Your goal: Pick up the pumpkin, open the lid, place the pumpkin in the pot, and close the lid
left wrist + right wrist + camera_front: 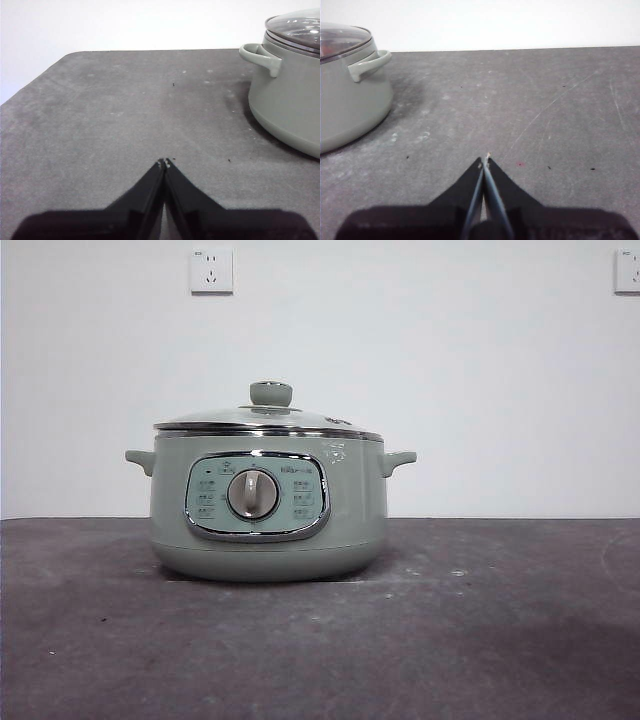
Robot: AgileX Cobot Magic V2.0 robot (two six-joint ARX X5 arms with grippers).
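We see a dark grey counter (500, 640) filling the lower part of the front view, with a plain white wall (480, 360) behind it. Upper left of centre on that wall sits a white power socket (211, 271), and a second socket (628, 270) is cut off at the upper right corner. A little left of centre stands the pot (268, 505), pale sage green, with a small handle on each side and a chrome-framed panel with a grey dial (253, 494) facing us. The lid (268, 418) rests closed on the pot, clear glass with a steel rim and a green knob (271, 393) on top. We cannot see the pumpkin in any view; the glass does not let us tell what is inside.

In the left wrist view, the left claw (164, 162) hangs over bare counter, its two black jaws pressed together and holding nothing; the pot sits at the right of that frame, well apart from it. In the right wrist view, the right claw (485, 159) is likewise closed and empty above bare counter, with the pot at the left edge of the frame
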